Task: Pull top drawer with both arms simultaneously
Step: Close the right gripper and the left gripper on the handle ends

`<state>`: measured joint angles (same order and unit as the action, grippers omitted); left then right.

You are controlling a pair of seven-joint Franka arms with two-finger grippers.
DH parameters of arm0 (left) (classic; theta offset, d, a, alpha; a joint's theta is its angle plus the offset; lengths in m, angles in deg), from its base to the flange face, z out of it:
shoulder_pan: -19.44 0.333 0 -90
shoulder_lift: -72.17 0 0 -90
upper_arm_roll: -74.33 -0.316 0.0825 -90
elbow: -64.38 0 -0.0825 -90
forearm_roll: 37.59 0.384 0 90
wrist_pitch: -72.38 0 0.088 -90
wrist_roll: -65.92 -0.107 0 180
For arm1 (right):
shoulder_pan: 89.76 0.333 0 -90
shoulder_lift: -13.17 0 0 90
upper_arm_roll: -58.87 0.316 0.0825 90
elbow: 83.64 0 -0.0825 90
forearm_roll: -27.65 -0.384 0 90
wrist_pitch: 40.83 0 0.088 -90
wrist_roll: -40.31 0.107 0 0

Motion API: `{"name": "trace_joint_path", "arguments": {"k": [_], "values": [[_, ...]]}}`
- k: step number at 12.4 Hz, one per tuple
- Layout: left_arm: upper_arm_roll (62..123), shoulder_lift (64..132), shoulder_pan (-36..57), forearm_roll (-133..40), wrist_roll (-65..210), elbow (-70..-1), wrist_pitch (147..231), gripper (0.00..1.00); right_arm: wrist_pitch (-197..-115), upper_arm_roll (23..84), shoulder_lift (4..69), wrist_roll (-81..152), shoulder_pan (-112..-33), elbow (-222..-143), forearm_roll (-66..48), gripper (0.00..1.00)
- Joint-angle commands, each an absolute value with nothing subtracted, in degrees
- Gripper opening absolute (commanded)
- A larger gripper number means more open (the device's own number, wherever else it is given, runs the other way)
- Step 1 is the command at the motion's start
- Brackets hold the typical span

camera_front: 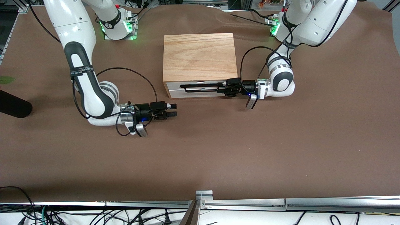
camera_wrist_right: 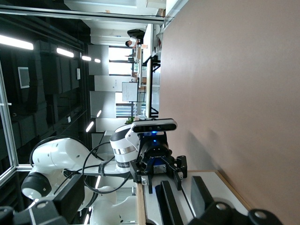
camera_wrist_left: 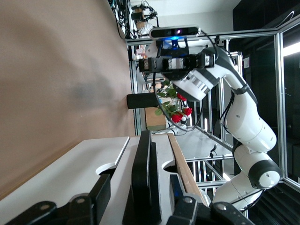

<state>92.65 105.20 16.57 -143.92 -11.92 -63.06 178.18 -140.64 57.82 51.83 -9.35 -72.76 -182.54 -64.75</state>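
The wooden box (camera_front: 198, 56) sits mid-table, and everything here is placed against it. Its top drawer (camera_front: 200, 85) faces the front camera, white front flush with the box, with the black wire handle (camera_front: 200, 88) running across it. My left gripper (camera_front: 223, 87) is at the drawer front, at the handle's end toward the left arm's end of the table; the fingers (camera_wrist_left: 101, 190) sit either side of the handle bar (camera_wrist_left: 143, 178), and in the left wrist view the bar runs between them, though I cannot tell whether they are pressing on it or only bracketing it. My right gripper (camera_front: 173, 110) is low over the table, off the box's corner toward the right arm's end and nearer the front camera than the drawer front, pointing along the front toward the left gripper; its fingers are wide open and hold nothing. The right wrist view shows the left gripper (camera_wrist_right: 157, 176) at the handle.
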Motion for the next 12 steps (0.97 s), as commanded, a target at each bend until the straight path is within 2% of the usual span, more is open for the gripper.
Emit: {"name": "trace_joint_path", "arguments": {"k": [1,3,6,11,12], "values": [[94.8,105.1,15.7,-145.4,-13.9,-65.3,178.6,0.54,-138.1,57.8,51.7,-14.8,-72.7,-185.8,-68.0,1.0],[94.8,105.1,15.7,-145.4,-13.9,-65.3,178.7,0.48,-137.3,57.8,51.7,-17.6,-72.3,-187.8,-69.3,1.0],[94.8,105.4,15.5,-145.4,-13.9,-65.8,178.6,0.45,-136.8,57.8,52.5,-21.8,-69.8,-190.3,-73.3,1.0],[94.8,105.4,15.5,-145.3,-14.5,-66.3,178.6,0.16,-136.4,57.8,53.9,-26.7,-66.6,-192.8,-78.1,1.0],[94.8,105.4,15.6,-145.3,-14.6,-66.3,178.6,0.15,-136.3,57.8,53.9,-27.4,-66.6,-193.6,-78.1,1.0]]}}
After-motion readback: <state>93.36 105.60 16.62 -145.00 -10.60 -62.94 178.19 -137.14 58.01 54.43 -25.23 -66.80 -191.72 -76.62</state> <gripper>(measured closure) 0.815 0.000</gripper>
